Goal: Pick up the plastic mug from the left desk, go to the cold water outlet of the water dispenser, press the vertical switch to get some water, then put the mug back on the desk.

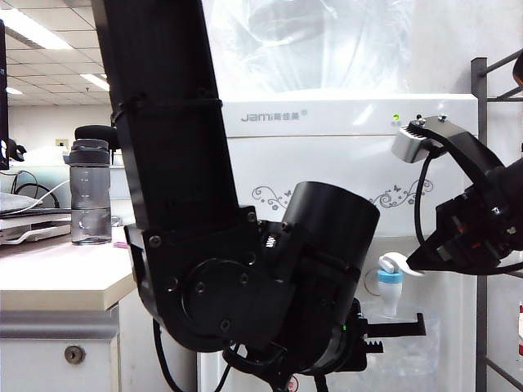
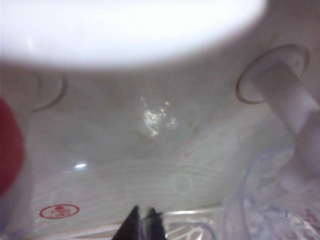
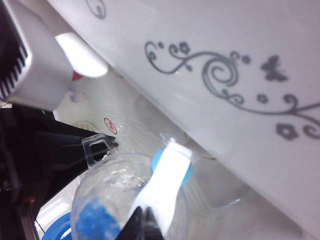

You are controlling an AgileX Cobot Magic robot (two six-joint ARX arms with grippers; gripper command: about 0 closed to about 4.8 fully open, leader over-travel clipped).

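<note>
Holding the mug (image 3: 127, 200) by its thin handle (image 3: 97, 148), the left gripper (image 2: 143, 220) has its jaws closed on it and keeps the cup under the blue-ringed cold tap (image 3: 171, 167). The reason looks plain: the open mouth of the mug must sit below the nozzle, so the grip is on the side, at the handle, and leaves the top free. In the left wrist view the mug wall appears just beside the fingertips, toward the tap's white pipe.

The right gripper (image 3: 141, 225) is fully closed and holds nothing. Its tips rest against the white lever (image 3: 162, 187), which rises just ahead of them, over the mug's mouth. Closed jaws make one firm point for pushing, which suits a press better than an open pair. Whether water runs already cannot be told; the clear wall shows only shine.

Counting: two grippers, one mug, one dispenser (image 1: 343, 163) with two taps. The red tap (image 2: 9, 145) stands well to the side of the left gripper and is not needed. The desk (image 1: 57, 273) stands behind the left arm; one grey bottle (image 1: 90, 192) is on it.
</note>
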